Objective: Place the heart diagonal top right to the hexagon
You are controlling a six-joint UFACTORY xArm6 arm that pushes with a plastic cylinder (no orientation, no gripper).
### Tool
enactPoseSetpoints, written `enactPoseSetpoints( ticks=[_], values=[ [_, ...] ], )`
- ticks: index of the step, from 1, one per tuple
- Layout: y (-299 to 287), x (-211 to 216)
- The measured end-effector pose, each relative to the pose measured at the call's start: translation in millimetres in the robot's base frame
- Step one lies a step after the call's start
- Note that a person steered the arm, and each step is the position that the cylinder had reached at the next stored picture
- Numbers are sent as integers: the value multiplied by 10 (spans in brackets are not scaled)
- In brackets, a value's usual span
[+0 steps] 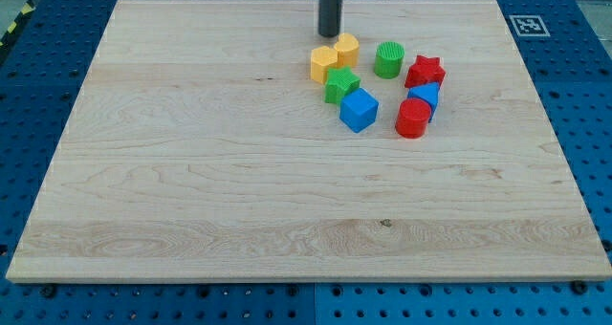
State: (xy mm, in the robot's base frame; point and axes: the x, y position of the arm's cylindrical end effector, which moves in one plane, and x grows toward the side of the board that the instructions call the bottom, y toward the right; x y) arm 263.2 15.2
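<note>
my tip [330, 35] is a bare rod, holding nothing, just above-left of the yellow heart [347, 49]; the yellow hexagon [324, 64] touches the heart's lower left.

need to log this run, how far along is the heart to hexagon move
Looks nearly done: the yellow heart already sits up and to the view's right of the yellow hexagon, the two touching or almost so. In hand: my tip stands just above the hexagon, at the heart's left edge; whether it touches the heart I cannot tell. Left: perhaps a small nudge to tidy the diagonal. The green block sits just below the hexagon.
</note>
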Motion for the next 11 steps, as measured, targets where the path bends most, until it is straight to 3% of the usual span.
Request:
enactPoseSetpoints(
  ticks=[2, 9, 10, 11],
  values=[
    [-245, 169],
    [192, 372],
    [-86, 475],
    [-530, 864]
  ],
)
